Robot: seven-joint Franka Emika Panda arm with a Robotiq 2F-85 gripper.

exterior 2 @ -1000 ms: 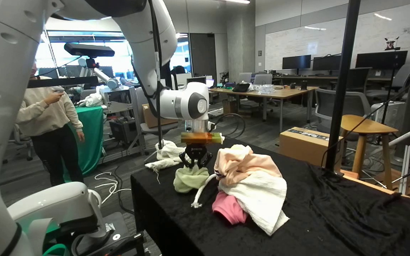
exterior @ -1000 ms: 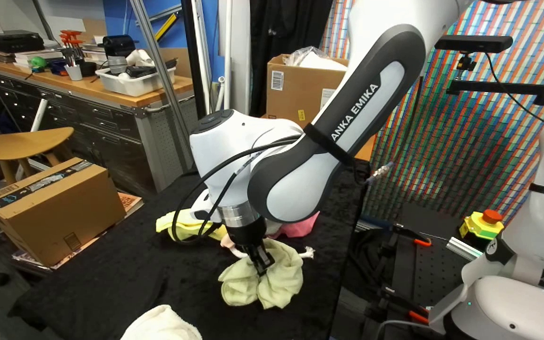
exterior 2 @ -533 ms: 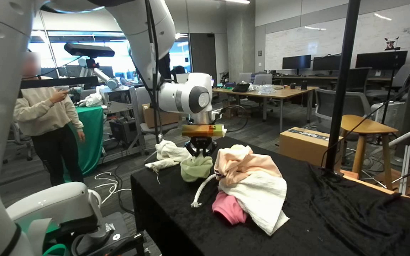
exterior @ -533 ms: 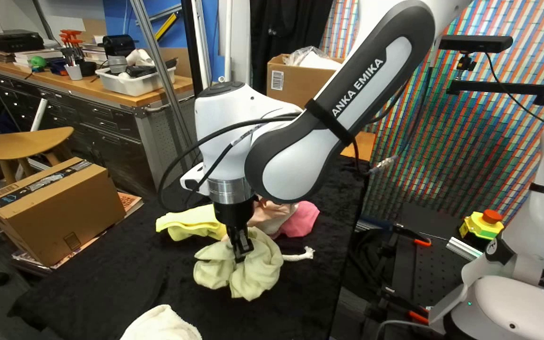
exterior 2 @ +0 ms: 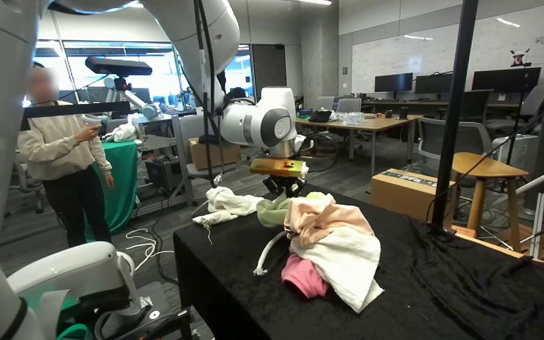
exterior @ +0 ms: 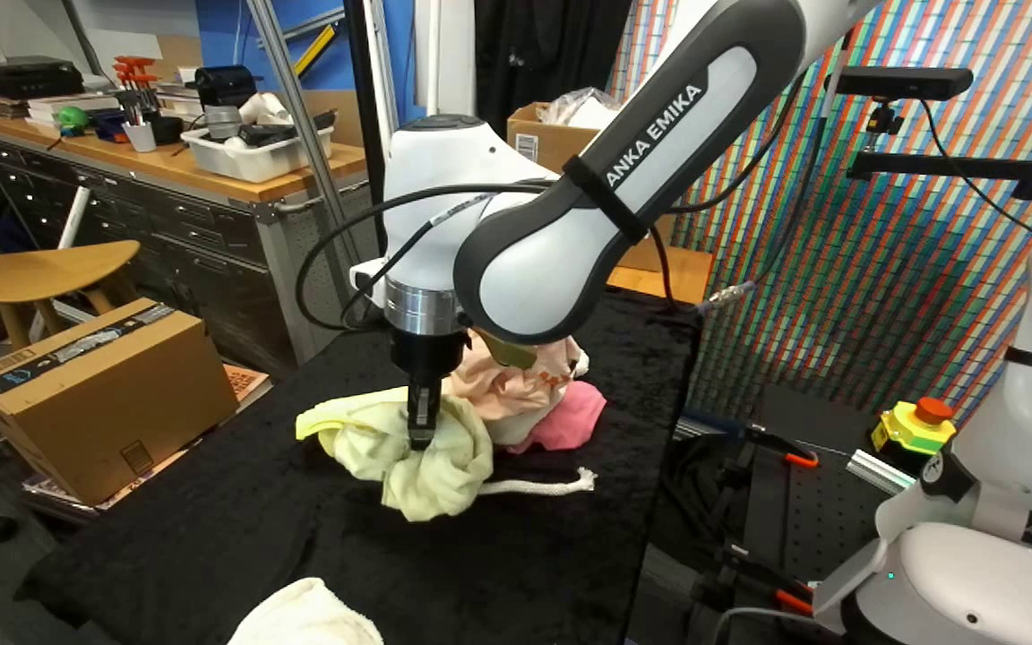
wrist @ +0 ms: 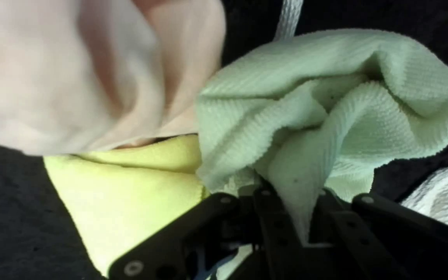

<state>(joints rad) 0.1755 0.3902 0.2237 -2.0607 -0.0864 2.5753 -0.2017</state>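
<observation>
Tool: black, two-fingered, pointing down above the table; closed on a pinched fold of pale green cloth.

Pale green cloth: one piece, bunched, hanging from the fingertips in loose lobes. Located between tool and black-covered table, overlapping a yellow cloth in the wrist view, near a peach cloth. Contact with either, or with the table: not possible to tell.

Peach cloth: crumpled, piled with a white cloth, a pink cloth poking out low at the side.

White rope: one length, frayed end lying free on the table, near the green lobes.

White towel: one, rumpled, near the table's edge, well apart from the peach cloth.

Hazards, as judged:

Slippage. Only a narrow fold in the grip, most of the cloth hanging outside; probable cause, a jerk or a snag.

Dragging. Low-hanging lobes close to yellow and peach pieces; liable to pull either askew if carried too low.

Collapse. Tool body close to the loose peach folds; likely to push them over on a sideways brush.

Untidy release. Lobes uneven; liable to fold under or catch on the fingertips upon letting go.
</observation>
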